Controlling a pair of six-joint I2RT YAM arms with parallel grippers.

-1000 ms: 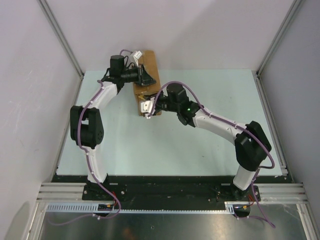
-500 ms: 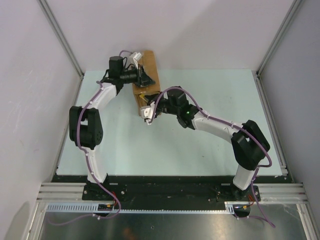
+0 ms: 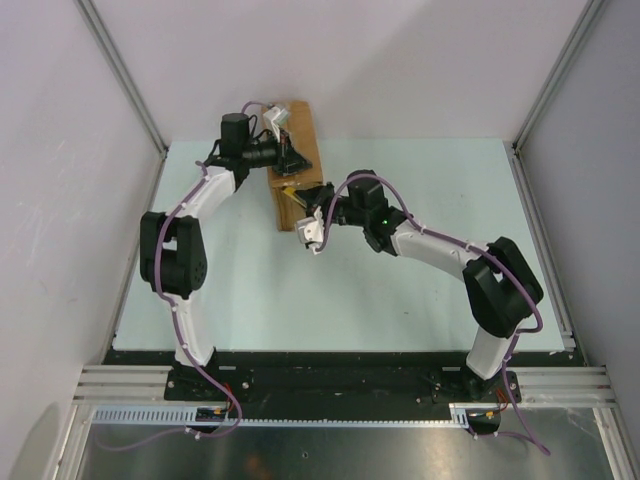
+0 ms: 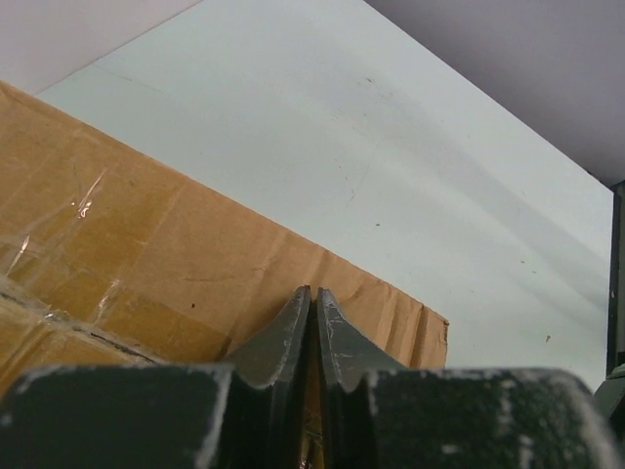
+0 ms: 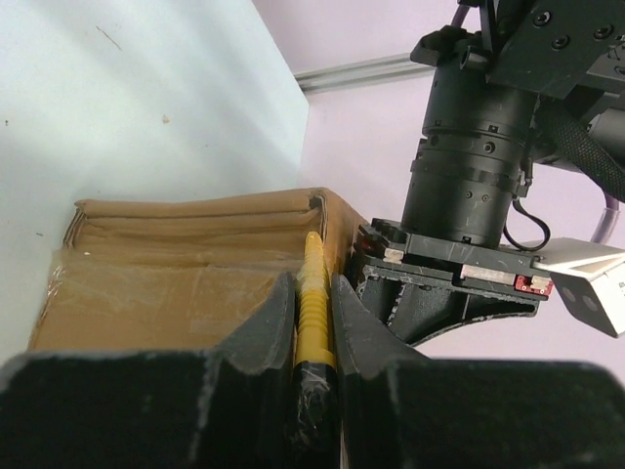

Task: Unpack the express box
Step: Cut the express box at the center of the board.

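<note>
The express box is a brown taped carton lying at the table's far edge. My left gripper reaches onto it from the left. In the left wrist view its jaws are nearly together over the cardboard, with a thin brown strip showing between them. My right gripper is at the box's near end, shut on a yellow utility knife. The knife's tip lies across the carton's near end, close to the left gripper's black body.
The pale green table stretches to the right of and in front of the box. Grey walls and aluminium posts close in the back and both sides. The left arm's wrist hangs beyond and to the left of the knife.
My right gripper with the knife has shifted slightly to the right. The left jaws have closed a little; the left arm stayed on the box.
</note>
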